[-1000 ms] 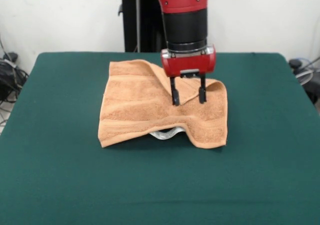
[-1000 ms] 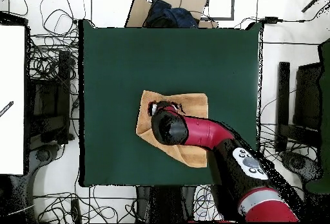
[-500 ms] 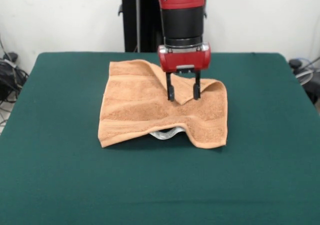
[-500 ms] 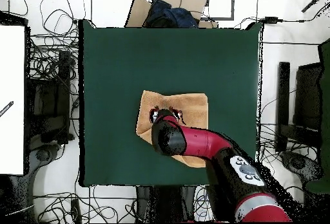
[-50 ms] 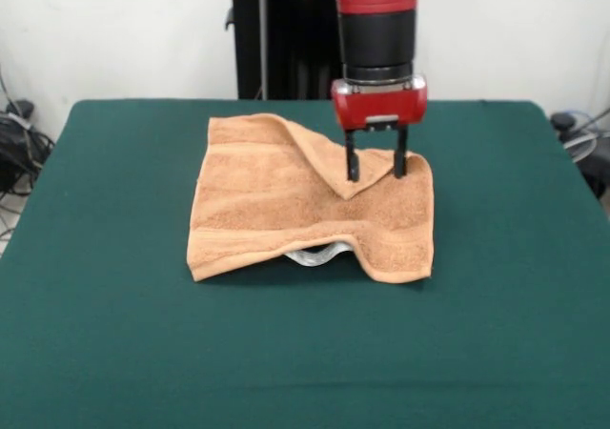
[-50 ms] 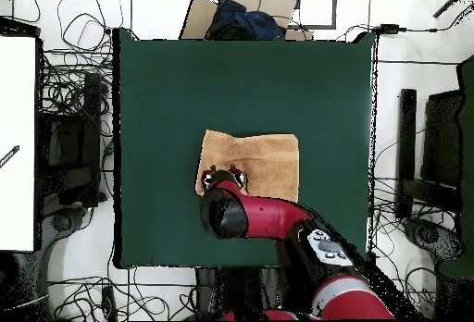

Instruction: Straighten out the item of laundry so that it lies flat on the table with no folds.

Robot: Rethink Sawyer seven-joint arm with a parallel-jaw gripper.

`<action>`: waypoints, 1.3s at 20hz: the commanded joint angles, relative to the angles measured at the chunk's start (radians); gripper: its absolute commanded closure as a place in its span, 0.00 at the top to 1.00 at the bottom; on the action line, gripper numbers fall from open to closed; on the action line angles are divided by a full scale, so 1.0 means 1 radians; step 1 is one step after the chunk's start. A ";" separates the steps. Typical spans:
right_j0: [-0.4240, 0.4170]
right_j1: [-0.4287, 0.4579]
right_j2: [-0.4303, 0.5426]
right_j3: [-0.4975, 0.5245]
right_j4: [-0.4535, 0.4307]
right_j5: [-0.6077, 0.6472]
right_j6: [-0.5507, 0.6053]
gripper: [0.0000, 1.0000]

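The orange-tan towel [image 5: 267, 210] lies rumpled on the green table [image 5: 143, 353]. A flap is folded over from its far edge and comes to a point near the middle right. Its front edge humps up, and something white [image 5: 315, 255] shows beneath the hump. My gripper [image 5: 376, 173] is open, with its black fingers [image 5: 353, 165] straddling the folded flap by the towel's far right corner. I cannot tell whether the tips touch the cloth. In the overhead view the towel [image 6: 264, 156] is partly hidden by the arm, and the gripper [image 6: 225, 174] is at its lower left corner.
Green cloth [image 6: 185, 78] stretches wide on all sides of the towel. Cables [image 6: 74, 105] lie on the floor round the table. A cardboard box [image 6: 236, 8] stands past its top edge in the overhead view. A white board [image 6: 17, 142] stands at the left.
In the front view the gripper has moved right along the folded flap, from the towel's middle towards its far right corner, still open. The towel has kept its shape.
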 commanded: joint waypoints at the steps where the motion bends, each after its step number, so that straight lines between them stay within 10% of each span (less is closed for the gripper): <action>1: 0.026 0.141 -0.022 0.039 -0.002 -0.145 0.242 1.00; 26: -0.042 0.281 0.056 0.054 -0.009 -0.259 0.242 1.00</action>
